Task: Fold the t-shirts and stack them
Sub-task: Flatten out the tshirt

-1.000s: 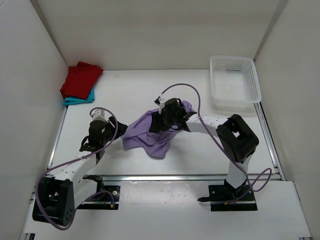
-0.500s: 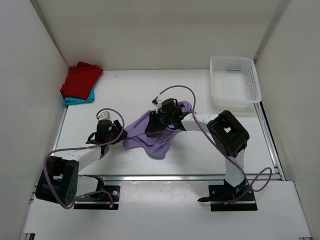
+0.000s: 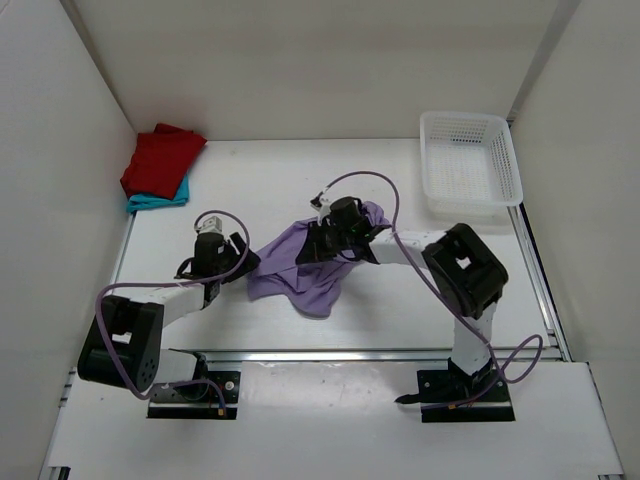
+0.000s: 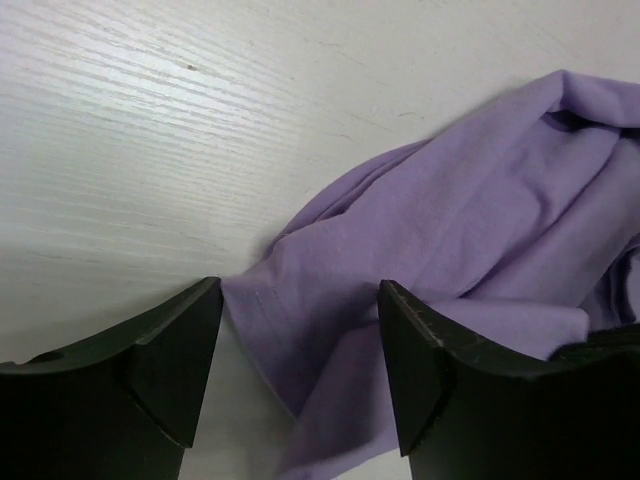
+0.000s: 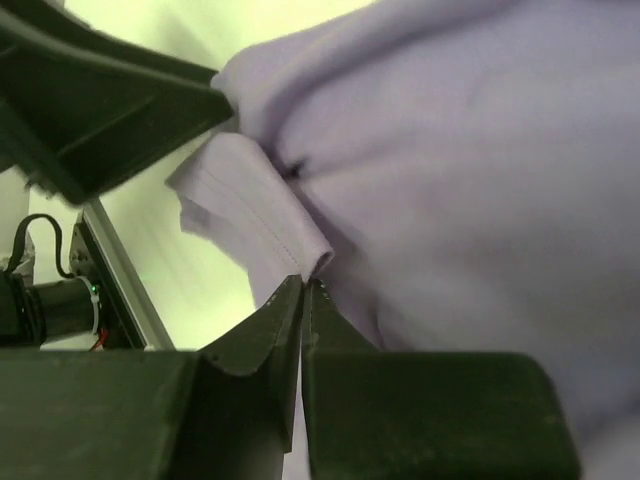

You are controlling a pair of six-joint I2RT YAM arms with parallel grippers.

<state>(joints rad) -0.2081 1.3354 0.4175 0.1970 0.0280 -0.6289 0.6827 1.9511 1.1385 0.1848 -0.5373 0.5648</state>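
We have the right claw point(image 5: 303, 285) shut, seemingly pinching a fold of the lilac t-shirt point(image 3: 300, 275) crumpled mid-way across the surface point(image 3: 400, 300). Our left claw point(image 4: 300, 295) gapes astride its left hem, so both can spread it.

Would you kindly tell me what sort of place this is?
Most likely a robotics lab test cell: plain white walls enclose a white table, a left arm and right arm are bolted at its near edge, and a lilac t-shirt and mesh basket lie on it.

Free tabletop point(image 3: 270, 185) behind lilac shirt point(image 3: 296, 280)
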